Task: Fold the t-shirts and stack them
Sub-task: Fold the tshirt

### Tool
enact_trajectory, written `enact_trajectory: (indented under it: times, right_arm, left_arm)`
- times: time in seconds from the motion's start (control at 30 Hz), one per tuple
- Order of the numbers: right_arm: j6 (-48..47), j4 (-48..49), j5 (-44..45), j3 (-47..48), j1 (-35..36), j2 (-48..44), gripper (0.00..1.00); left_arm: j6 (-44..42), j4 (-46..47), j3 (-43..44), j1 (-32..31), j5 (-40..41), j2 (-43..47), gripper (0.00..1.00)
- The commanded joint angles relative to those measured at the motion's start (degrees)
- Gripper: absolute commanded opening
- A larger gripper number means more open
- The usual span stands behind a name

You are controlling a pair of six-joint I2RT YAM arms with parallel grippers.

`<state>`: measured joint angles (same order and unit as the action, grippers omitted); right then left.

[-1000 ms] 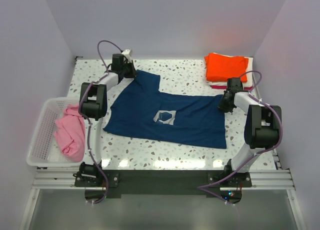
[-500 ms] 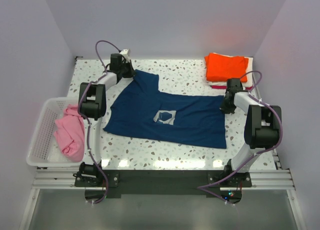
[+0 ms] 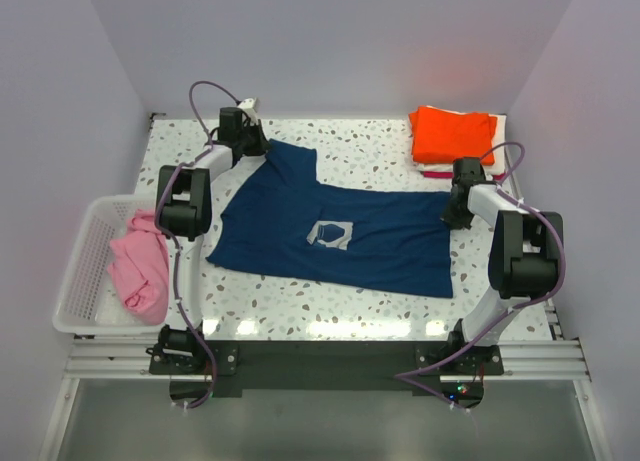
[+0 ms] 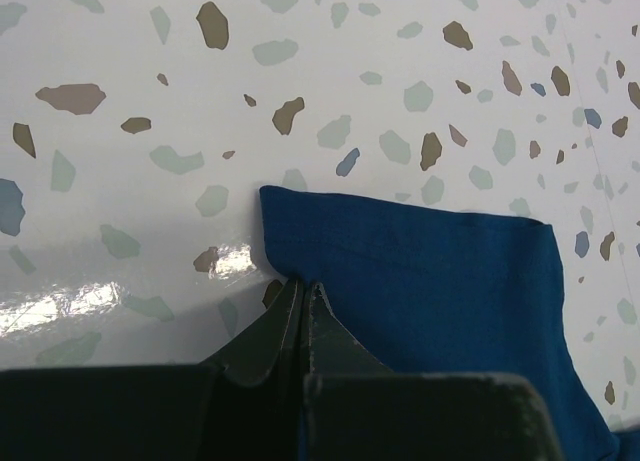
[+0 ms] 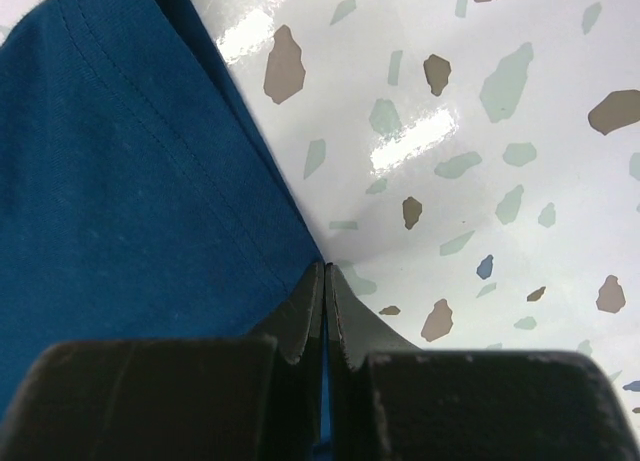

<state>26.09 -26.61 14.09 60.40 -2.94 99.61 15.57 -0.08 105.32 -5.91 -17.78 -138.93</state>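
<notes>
The navy shirt lies spread flat across the middle of the speckled table, with its pale chest print facing up. The left gripper is at the far left, low on the tabletop. Its jaws are pinched together on the edge of the shirt's far corner, just beside the corner's tip. The right gripper is at the shirt's right side, closed the same way on the stitched edge, with cloth to one side of it and bare table to the other.

Close beyond the right gripper, in the far right corner, sits a folded stack. The orange shirt is on top, and thin strips of white and red show beneath it. The stack lies apart from the navy shirt.

A white slatted basket sits at the table's left edge, beside the left arm. The pink shirt is crumpled inside it, slumped against the side nearest the arm. Purple cables loop above both arms. Plain walls close in the table at the back and on both sides.
</notes>
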Motion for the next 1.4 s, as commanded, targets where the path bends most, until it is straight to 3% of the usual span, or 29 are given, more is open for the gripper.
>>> enact_trajectory:
  times: [0.0, 0.47, 0.53, 0.7, 0.73, 0.87, 0.93, 1.1, 1.37]
  right_arm:
    - [0.63, -0.64, 2.35, 0.16, 0.13, -3.02, 0.00]
    - [0.81, -1.34, 3.41, -1.25, 0.13, -4.51, 0.01]
    - [0.98, -0.90, 2.62, -1.16, 0.04, -4.78, 0.19]
    - [1.33, -1.34, 1.47, -1.34, 0.13, -7.32, 0.44]
    - [1.42, -1.25, 1.38, -1.77, 0.04, -8.11, 0.45]
    - [1.69, -0.72, -1.08, -3.62, 0.04, -11.01, 0.45]
    - [2.04, -0.20, -2.74, -5.55, 0.13, -12.25, 0.38]
    - [1.95, 0.77, -4.07, -9.94, 0.30, -13.57, 0.35]
    - [2.48, 2.26, -4.33, -12.76, 1.01, -13.22, 0.35]
  left_arm:
    - [0.51, 3.06, 1.91, 1.17, -0.15, -0.72, 0.00]
    - [0.86, 2.98, 2.26, 1.34, -0.32, -0.90, 0.00]
    - [0.95, 2.98, 2.44, 1.34, -0.59, -1.16, 0.00]
    - [1.13, 2.98, 2.52, 1.34, -0.76, -1.34, 0.00]
    - [1.21, 3.06, 2.61, 1.34, -0.85, -1.43, 0.00]
    - [1.48, 3.06, 2.87, 1.34, -1.20, -1.60, 0.00]
    - [1.48, 3.06, 2.96, 1.34, -1.29, -1.78, 0.00]
    - [1.83, 3.15, 3.05, 1.43, -1.55, -2.04, 0.00]
    - [2.01, 3.15, 3.32, 1.43, -1.99, -2.39, 0.00]
